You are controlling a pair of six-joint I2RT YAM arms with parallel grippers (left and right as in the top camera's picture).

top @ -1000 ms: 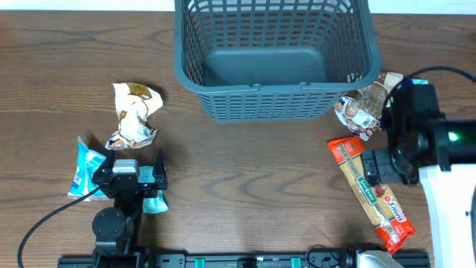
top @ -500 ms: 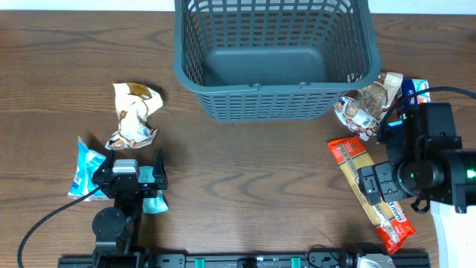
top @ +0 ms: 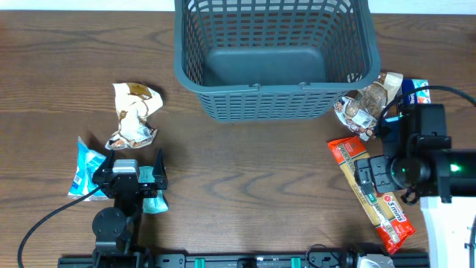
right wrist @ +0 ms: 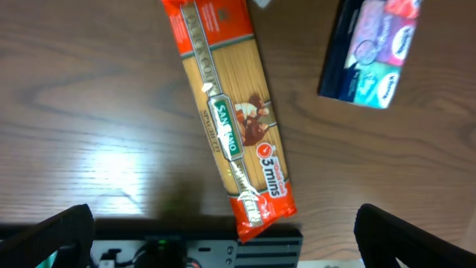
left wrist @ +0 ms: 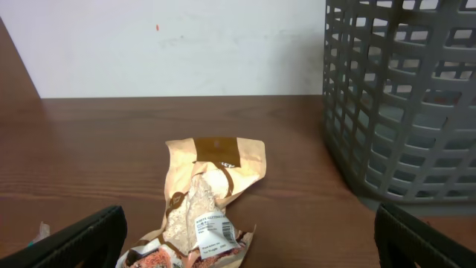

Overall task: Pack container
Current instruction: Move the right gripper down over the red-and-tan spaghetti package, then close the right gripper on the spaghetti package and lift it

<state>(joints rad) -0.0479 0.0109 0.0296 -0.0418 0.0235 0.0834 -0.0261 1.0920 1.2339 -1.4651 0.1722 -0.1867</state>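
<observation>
The container (top: 268, 103) is standing at the far middle of the surface (top: 245, 171), upright, and is holding nothing; its floor is showing bare.

Change noted: the right arm has shifted slightly and is still hanging over the spaghetti packet, where it stood a second ago. The right pincer (top: 370, 176) is spread wide and gripping nothing. The packet is lying flat and slantwise beneath it, untouched. The dark tissue pack (right wrist: 368, 52) is lying just beside the packet's far end.

No change on the left: the left pincer (top: 131, 179) is held well up near the front edge, spread wide and empty, facing a crumpled tan snack packet (left wrist: 212, 197). A blue packet (top: 85, 167) is lying beside it. A crumpled brown packet (top: 364, 104) is sitting against the container's right wall.

Judgement: packing is not yet begun. The right arm appears to be lining up on the spaghetti as its first item.
</observation>
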